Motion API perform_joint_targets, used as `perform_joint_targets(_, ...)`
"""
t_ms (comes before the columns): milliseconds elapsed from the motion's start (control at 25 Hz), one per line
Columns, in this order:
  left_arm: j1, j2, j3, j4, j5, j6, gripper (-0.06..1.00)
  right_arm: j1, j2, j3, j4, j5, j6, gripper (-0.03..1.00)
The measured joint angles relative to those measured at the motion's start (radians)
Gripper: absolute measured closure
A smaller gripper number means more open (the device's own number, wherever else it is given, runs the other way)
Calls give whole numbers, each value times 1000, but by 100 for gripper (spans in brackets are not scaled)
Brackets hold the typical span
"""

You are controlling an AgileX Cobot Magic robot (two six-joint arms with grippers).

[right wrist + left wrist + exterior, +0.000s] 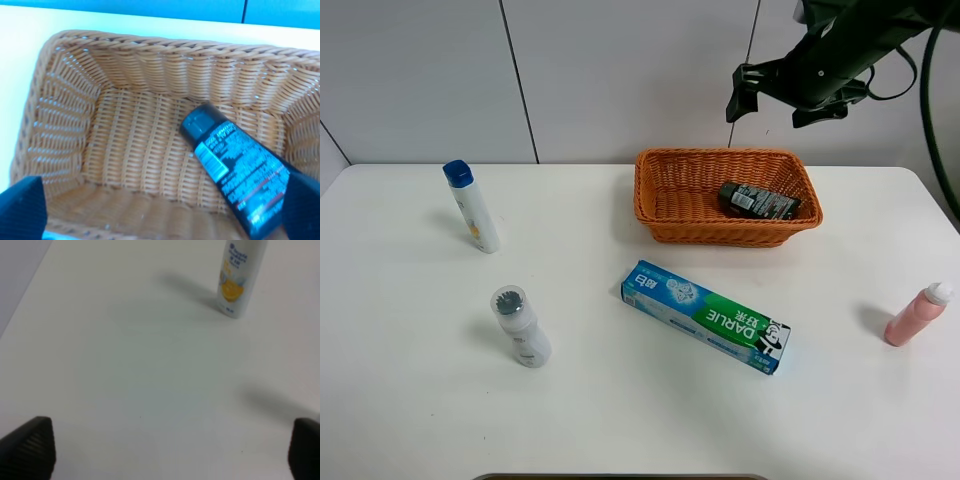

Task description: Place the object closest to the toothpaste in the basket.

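Note:
The blue-green toothpaste box (705,315) lies on the white table in front of the orange wicker basket (650,190). A black tube (758,201) lies inside the basket, toward its right side. It also shows in the right wrist view (235,175), on the basket's woven floor (135,145). My right gripper (775,100) hangs in the air above and behind the basket, open and empty (160,215). My left gripper (165,450) is open and empty above bare table. It is out of the high view.
A white bottle with a blue cap (473,205) stands at the back left and shows in the left wrist view (240,277). A white bottle with a grey cap (520,325) stands front left. A pink bottle (917,314) stands near the right edge.

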Motion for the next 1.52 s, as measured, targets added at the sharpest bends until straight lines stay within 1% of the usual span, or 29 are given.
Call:
perform_joint_targets(280,0,0,0,0,0,0,0,0,-136,0,-5,83,0,0)
perform_joint_targets(600,0,0,0,-1,0,0,0,0,-310,0,-58,183,0,0)
perform_joint_targets(1120,0,0,0,-1,0,0,0,0,-560,0,-69,308,0,0)
perform_joint_targets(1240,0,0,0,-1,0,0,0,1,-612,0,-70,349,2,0)
perform_joint_targets(1400,0,0,0,-1,0,0,0,2,-687,0,-90,408,4,0)
perform_joint_targets(1520,0,0,0,-1,0,0,0,2,-759,6,-107,429,8,0)
